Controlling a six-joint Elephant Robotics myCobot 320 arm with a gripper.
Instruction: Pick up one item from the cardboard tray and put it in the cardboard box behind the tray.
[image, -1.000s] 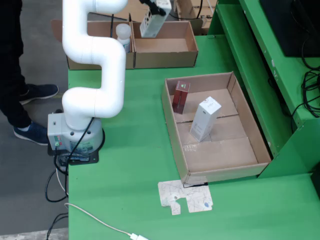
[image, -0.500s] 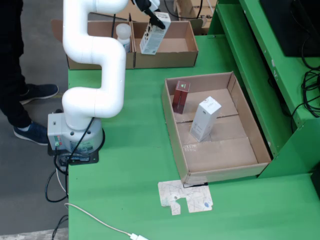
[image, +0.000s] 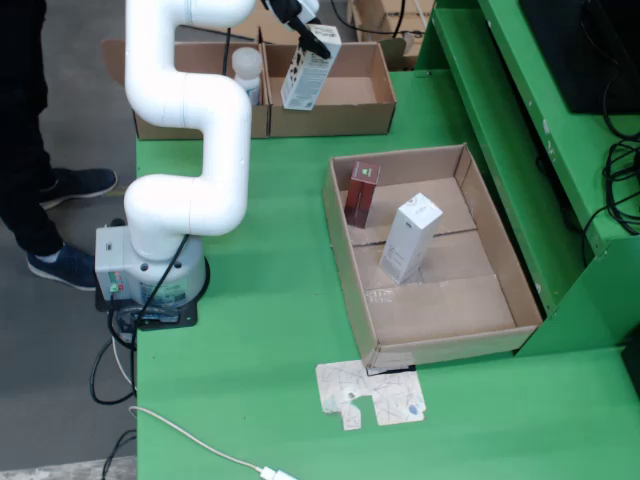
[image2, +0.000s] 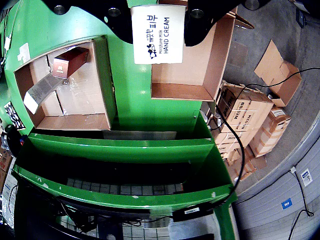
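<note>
While the hand (image2: 158, 20) pinches the carton (image: 308, 70) tilted over the box (image: 340, 92), an early release risks it clipping the wall just below and toppling onto the counter (image: 270, 300).

White myCobot arm (image: 190, 110) on a grey base (image: 150, 275), fixed to the green desk (image: 270, 300).

The arm is built of glossy white, rounded tube segments joined by bulbous elbows. Its base is a light grey cylinder on a dark plate, with small green and red connectors on the side facing away from the desk. Black and white cables (image: 115, 365) trail from the base over the desk's edge. The pincer (image2: 159, 20) is black, with round silver screw heads showing in the wrist view.
</note>
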